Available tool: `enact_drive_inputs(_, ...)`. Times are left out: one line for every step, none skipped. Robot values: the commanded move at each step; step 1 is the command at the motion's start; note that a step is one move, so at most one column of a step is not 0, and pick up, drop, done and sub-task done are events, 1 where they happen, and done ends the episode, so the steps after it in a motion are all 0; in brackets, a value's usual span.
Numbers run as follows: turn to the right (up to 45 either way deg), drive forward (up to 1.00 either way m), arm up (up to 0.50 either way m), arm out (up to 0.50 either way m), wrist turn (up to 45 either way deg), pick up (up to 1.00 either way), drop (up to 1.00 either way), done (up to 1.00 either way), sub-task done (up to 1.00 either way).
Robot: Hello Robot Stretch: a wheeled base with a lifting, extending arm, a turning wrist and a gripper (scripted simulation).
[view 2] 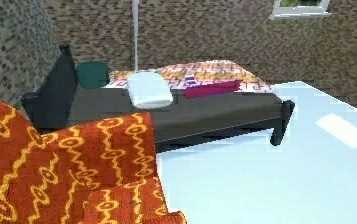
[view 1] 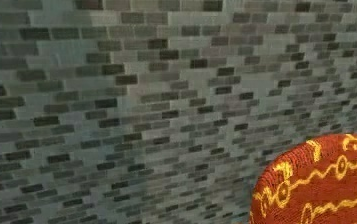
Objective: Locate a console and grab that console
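A bed [view 2: 216, 112] with a dark frame stands across the arm side view, its headboard [view 2: 56, 85] against the brick wall. On it lie a white pillow [view 2: 149, 90], a dark green cushion [view 2: 89, 72], a patterned quilt [view 2: 211, 72] and a flat magenta thing [view 2: 208, 89]. No shape here can be named as a console.
A grey brick wall [view 1: 146, 100] stands close ahead in the forward view. A red and orange patterned seat [view 1: 316, 185] sits at its bottom right and again at the arm side view's lower left [view 2: 66, 170]. Pale floor [view 2: 286, 170] lies beside the bed. A window [view 2: 301, 8] is at top right.
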Motion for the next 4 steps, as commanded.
enact_drive_inputs(45.0, 0.00, 0.00, 0.00, 0.0, 0.00, 0.00, 0.00, 0.00)
enact_drive_inputs(45.0, 0.00, 0.00, 0.00, 0.0, 0.00, 0.00, 0.00, 0.00)
enact_drive_inputs(45.0, 0.00, 0.00, 0.00, 0.0, 0.00, 0.00, 0.00, 0.00)
enact_drive_inputs(12.0, 0.00, 0.00, 0.00, 0.0, 0.00, 0.00, 0.00, 0.00)
